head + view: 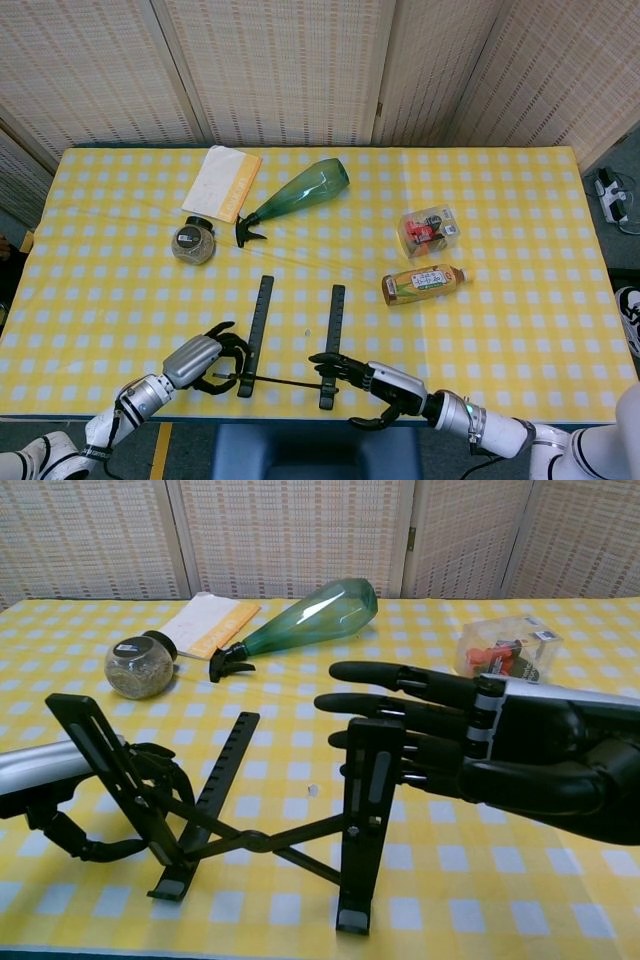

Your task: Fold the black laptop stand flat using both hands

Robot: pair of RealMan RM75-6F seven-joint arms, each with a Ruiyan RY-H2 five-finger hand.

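- Chest view shows the black laptop stand (250, 820) unfolded at the near edge of the desk (520, 300), its two slim rails running away from the robot, joined by crossed struts.
- Left hand (95, 810) sits at the stand's left upright; its dark fingers (165, 765) curl round that bar, grasping it.
- Right hand (470, 755) lies just right of the right upright, fingers (385, 708) extended flat against it, gripping nothing.
- Rigid, matte metal bars; folding likely needs both uprights pressed inward together.
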